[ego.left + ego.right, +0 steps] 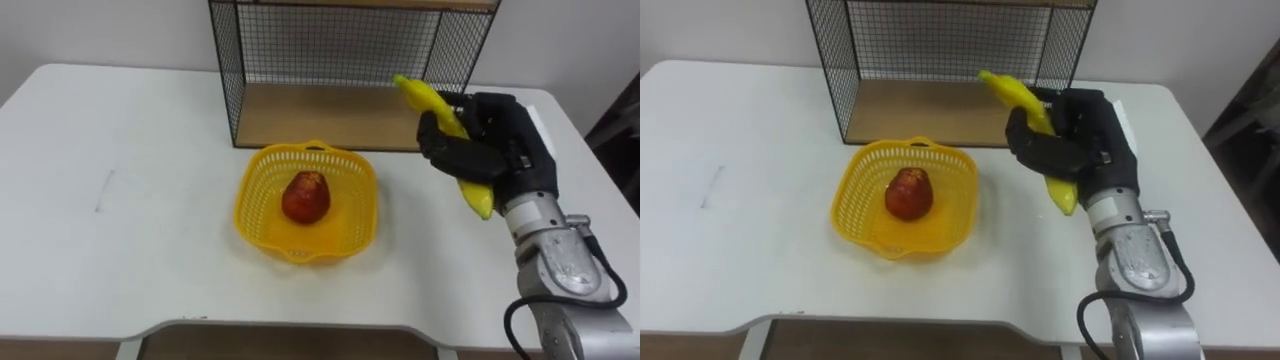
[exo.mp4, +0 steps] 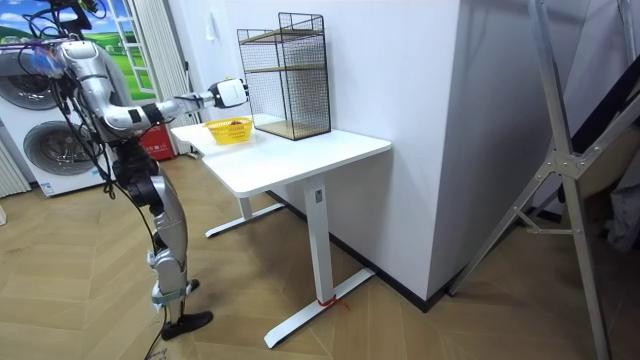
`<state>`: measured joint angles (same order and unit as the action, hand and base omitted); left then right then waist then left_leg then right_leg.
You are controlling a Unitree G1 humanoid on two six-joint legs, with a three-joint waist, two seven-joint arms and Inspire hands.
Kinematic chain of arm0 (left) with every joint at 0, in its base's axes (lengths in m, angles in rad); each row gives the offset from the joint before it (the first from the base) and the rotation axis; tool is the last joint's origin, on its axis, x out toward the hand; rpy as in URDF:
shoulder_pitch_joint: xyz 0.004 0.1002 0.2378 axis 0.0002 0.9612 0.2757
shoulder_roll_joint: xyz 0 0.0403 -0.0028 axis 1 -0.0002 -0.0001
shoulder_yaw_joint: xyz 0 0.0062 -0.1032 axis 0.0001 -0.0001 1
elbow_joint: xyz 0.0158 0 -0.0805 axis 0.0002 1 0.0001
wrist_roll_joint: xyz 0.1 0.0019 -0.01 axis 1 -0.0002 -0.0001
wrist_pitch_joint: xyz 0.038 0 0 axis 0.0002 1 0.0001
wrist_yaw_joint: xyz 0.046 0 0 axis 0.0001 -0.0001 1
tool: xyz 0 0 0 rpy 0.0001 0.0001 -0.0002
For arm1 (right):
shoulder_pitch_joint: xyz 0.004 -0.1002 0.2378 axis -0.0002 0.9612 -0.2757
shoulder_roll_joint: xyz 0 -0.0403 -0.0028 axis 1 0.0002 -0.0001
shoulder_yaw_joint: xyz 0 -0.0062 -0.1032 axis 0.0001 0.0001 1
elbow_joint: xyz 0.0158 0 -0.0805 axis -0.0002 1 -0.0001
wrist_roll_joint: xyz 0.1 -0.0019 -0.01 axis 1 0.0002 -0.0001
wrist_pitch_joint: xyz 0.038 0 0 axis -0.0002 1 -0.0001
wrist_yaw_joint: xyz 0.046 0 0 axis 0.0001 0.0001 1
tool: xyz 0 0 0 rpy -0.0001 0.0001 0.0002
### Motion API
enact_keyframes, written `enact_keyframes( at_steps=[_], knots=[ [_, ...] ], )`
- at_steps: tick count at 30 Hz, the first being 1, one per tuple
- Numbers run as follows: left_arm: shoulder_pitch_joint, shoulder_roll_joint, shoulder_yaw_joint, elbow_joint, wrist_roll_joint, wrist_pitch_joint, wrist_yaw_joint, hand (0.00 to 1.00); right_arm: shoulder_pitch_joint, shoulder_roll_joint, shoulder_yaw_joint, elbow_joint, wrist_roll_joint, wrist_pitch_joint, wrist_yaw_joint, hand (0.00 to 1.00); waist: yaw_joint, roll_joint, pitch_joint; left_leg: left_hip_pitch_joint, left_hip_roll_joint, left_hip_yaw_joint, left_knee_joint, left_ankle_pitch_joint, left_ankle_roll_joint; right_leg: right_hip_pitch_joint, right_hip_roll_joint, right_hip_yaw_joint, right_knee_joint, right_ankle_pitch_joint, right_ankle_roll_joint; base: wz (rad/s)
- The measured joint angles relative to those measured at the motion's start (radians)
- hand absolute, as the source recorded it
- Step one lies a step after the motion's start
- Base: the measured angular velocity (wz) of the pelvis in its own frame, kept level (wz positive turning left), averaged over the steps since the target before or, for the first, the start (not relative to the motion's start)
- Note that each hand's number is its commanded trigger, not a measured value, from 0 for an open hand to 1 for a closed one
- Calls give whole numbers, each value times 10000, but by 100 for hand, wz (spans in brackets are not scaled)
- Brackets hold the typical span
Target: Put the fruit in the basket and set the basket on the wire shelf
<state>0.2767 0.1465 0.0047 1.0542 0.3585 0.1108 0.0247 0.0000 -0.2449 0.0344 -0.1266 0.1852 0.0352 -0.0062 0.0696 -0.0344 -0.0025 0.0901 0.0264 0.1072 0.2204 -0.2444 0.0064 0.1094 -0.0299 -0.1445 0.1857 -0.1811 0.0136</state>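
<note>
A yellow plastic basket (image 1: 352,182) (image 1: 852,200) sits on the white table in front of the wire shelf, with a red apple (image 1: 306,196) (image 1: 909,193) inside it. My right hand (image 1: 478,145) (image 1: 1070,140) is to the right of the basket, above the table, with its fingers curled round a yellow banana (image 1: 425,95) (image 1: 1008,90). The banana sticks out above and below the fist. In the room view my right hand (image 2: 230,92) reaches in beside the basket (image 2: 229,131) from the table's far end.
The black wire shelf (image 1: 345,45) (image 1: 940,40) (image 2: 287,75) with a wooden floor stands at the back of the white table (image 1: 120,200) (image 2: 300,155), open toward me. Washing machines (image 2: 45,140) stand behind me in the room view.
</note>
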Motion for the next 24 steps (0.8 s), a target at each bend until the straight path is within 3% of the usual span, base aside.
enact_keyframes(
  at_steps=[4,15,16,19,24],
  knots=[
    [-179,9,-16,-1,-67,-21,-182,0,-17,-1,444,-54,-825,1,333,100,211,-24,0,-39,2,10,20,0,0,-41,6,24,-1,0,0,0],
    [-246,94,-100,2,-144,0,-372,0,-537,54,1329,-50,-1516,30,855,100,353,-1,72,-146,-11,-142,17,-1,0,-62,-5,-106,-10,0,0,2],
    [-277,94,-96,-6,-135,0,-372,0,-537,61,1413,-50,-1576,64,921,90,378,-1,72,-158,-19,-184,23,0,0,-56,-12,-146,-9,0,0,9],
    [-313,98,-91,-16,-118,0,-372,0,-537,83,1420,-49,-1818,109,1098,0,448,-2,71,-196,-34,-277,34,3,5,-46,-25,-267,-9,0,0,11],
    [-327,98,-98,-21,-124,39,-372,0,-537,98,1488,-37,-1905,109,1182,0,509,-4,70,-264,-34,-420,94,5,4,-46,-34,-485,-7,0,1,10]
  ],
)
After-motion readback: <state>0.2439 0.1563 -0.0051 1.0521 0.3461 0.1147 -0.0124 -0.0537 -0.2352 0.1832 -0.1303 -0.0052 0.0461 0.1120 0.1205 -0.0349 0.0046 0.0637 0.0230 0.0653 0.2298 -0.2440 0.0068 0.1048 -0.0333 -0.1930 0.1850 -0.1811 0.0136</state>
